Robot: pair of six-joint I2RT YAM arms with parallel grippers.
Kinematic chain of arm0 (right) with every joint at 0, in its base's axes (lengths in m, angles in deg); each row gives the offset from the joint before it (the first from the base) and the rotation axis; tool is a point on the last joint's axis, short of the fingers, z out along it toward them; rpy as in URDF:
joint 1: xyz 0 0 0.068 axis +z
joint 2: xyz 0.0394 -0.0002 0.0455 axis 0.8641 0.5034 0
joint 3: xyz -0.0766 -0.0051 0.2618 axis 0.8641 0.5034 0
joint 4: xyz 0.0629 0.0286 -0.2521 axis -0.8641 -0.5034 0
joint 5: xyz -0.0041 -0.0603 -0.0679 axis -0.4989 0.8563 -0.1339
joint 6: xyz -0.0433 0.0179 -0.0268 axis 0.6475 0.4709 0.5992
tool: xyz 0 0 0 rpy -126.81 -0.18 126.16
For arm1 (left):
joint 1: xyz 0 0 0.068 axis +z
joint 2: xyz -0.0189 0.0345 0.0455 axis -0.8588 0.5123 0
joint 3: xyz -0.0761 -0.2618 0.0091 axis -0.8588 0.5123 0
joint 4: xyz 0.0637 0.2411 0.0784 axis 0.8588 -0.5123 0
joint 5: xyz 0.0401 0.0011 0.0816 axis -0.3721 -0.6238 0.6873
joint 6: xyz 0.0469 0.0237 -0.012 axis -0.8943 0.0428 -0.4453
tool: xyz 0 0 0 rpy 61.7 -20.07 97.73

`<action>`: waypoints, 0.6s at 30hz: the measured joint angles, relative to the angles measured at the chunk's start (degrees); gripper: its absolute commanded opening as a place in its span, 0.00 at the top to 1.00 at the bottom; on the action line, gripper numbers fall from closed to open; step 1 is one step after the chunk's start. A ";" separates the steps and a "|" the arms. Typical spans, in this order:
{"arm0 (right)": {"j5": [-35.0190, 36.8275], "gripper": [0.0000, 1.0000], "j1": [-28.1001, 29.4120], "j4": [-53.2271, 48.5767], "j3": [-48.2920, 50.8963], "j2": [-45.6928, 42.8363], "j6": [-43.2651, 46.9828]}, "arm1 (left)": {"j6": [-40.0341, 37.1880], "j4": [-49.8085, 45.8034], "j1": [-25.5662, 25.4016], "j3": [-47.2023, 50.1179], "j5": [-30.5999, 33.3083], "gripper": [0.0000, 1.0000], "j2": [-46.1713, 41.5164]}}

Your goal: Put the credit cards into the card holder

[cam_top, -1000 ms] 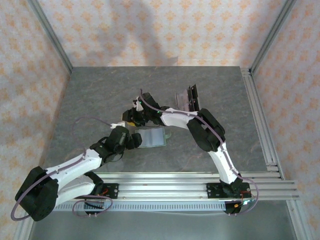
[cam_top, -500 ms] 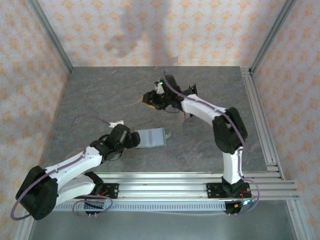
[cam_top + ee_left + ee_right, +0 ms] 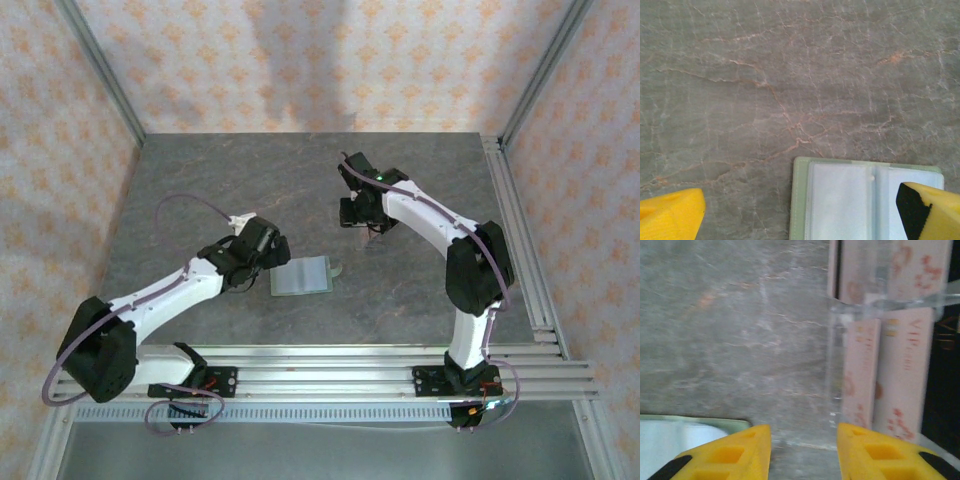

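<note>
Reaching right arm (image 3: pixel 425 212) over credit cards (image 3: pixel 902 375)

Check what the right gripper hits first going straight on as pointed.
Probably bare table, just left of the clear stand holding the credit cards. The right gripper is open and empty. Depth unclear.

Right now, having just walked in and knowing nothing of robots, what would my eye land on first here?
Probably the white-and-black left arm and right arm bending over the grey marbled table. Near the middle lies the sage-green card holder, opened flat with its pale pockets up and the left gripper open wide at its edge. Farther back, the right gripper hangs open beside pinkish credit cards in a clear rack.
</note>
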 measured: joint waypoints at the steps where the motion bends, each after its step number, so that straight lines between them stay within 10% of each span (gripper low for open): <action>1: 1.09 0.62 0.00 -0.66 0.00 0.00 0.37 | -0.02 -0.46 0.00 -0.50 0.55 0.00 0.48; 18: 8.22 0.68 0.00 -3.96 -2.91 5.11 3.48 | -0.50 -1.77 0.00 -2.19 7.28 0.00 2.69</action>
